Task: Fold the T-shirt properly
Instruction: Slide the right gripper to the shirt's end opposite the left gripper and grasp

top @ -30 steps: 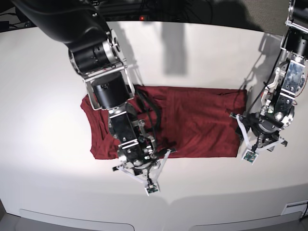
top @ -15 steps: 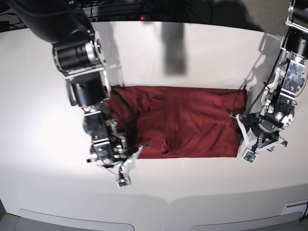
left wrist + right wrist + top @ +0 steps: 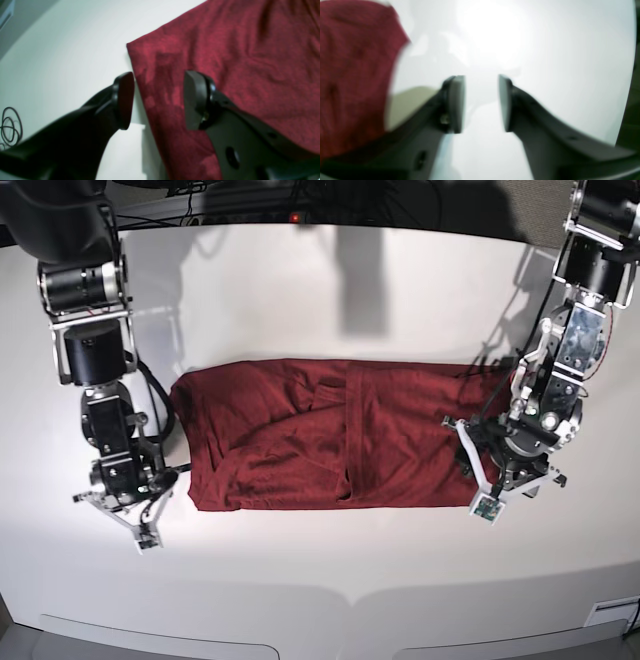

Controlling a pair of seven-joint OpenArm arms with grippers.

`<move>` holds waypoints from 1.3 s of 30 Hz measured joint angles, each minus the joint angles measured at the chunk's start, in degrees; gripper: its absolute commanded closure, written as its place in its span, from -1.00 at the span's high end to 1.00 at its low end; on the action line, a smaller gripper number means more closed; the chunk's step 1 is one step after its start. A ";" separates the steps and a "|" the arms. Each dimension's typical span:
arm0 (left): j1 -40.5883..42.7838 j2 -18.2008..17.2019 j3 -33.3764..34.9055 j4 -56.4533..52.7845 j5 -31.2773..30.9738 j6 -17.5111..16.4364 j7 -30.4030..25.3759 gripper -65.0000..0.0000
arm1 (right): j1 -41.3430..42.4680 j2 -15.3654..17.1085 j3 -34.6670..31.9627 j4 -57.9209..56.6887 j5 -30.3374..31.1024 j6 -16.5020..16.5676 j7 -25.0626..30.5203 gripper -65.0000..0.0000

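At nine o'clock on the bench [image 3: 320, 290], the right hand [image 3: 128, 515] has released the T-shirt [image 3: 340, 435], open across it from the open left hand [image 3: 500, 475], fold laid.

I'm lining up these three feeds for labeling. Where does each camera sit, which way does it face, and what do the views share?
Base: overhead, looking down on the table, T-shirt and both arms.
Left wrist: behind the left hand, whose open fingers straddle the shirt's edge.
Right wrist: behind the right hand, open over bare table, shirt at its left.
Shared: T-shirt and table show in all three.
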 measured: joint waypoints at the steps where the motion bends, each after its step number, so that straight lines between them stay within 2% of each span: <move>1: 0.00 -0.04 0.00 0.00 0.07 -0.02 0.04 -0.05 | -0.04 0.76 0.02 0.00 0.74 -0.02 -0.28 0.09; 4: 0.00 0.00 0.00 0.00 0.42 0.00 0.11 -0.05 | -0.04 1.84 0.02 0.00 0.98 -0.04 0.24 0.32; 6: 0.00 0.00 0.00 0.00 0.42 -0.02 0.09 -0.05 | 0.20 1.79 0.02 0.04 1.86 -0.04 -2.54 0.33; 8: 0.00 -0.02 0.00 0.00 0.44 0.00 0.15 -0.05 | 0.39 1.75 0.04 0.04 8.87 -0.02 -6.73 0.33; 12: 0.00 0.02 0.00 0.00 0.42 0.00 0.17 -0.05 | -0.13 1.42 2.82 0.07 25.90 0.04 -10.10 0.33; 14: 0.00 0.00 0.00 0.00 0.42 0.00 0.17 -0.05 | -0.28 1.46 5.40 0.07 30.67 0.17 -11.61 0.33; 18: 0.00 -0.02 0.00 0.00 0.42 -0.02 0.17 -0.05 | -0.07 0.81 13.33 0.07 35.36 1.42 -13.90 0.33; 22: 0.00 -0.02 0.00 0.00 0.42 -0.02 0.13 -0.05 | -0.24 -2.25 21.11 -0.63 37.00 4.31 -16.63 0.33; 26: 0.00 -0.02 0.00 0.00 0.42 0.00 0.46 -0.05 | -2.73 -6.56 25.27 -0.90 36.00 8.31 -19.34 0.33; 33: 0.00 -0.02 0.00 -0.02 0.44 -0.02 1.05 -0.05 | -3.19 -10.93 26.18 -0.74 35.54 15.37 -22.97 0.33; 37: 0.00 -0.04 0.00 -0.02 0.44 -0.02 1.05 -0.05 | -2.93 -11.45 25.92 -0.83 37.22 16.81 -23.96 0.32; 39: 0.00 -0.13 0.00 -0.02 0.44 0.00 1.05 -0.05 | -2.78 -11.34 25.97 -0.85 37.44 16.94 -23.87 0.18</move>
